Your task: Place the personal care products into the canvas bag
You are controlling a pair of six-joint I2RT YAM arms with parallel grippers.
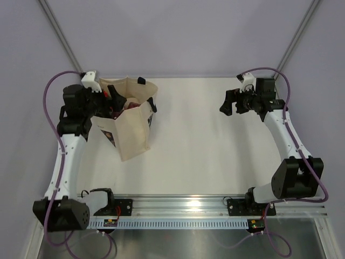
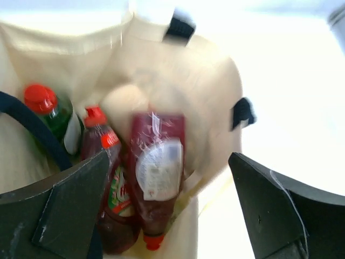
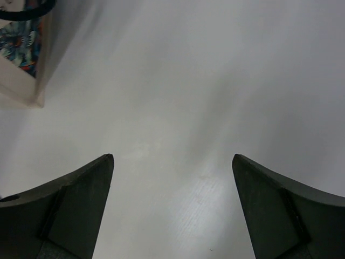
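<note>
The cream canvas bag (image 1: 132, 127) stands upright at the table's left, with navy handles. My left gripper (image 1: 111, 100) hovers over its mouth, open and empty. In the left wrist view (image 2: 170, 156) I look into the bag (image 2: 210, 91). Inside lie a dark red bottle (image 2: 157, 178) with its cap down, a second dark red bottle (image 2: 110, 189), a green bottle with a red cap (image 2: 51, 110) and a blurred beige-pink shape (image 2: 125, 102). No pale green bottles show. My right gripper (image 1: 227, 103) is open and empty at the far right, over bare table (image 3: 172, 156).
The white table (image 1: 205, 145) has a metal rail (image 1: 183, 204) along its near edge. Grey walls close the back. In the right wrist view a lower corner of the bag with its dark print (image 3: 20, 46) sits at the top left.
</note>
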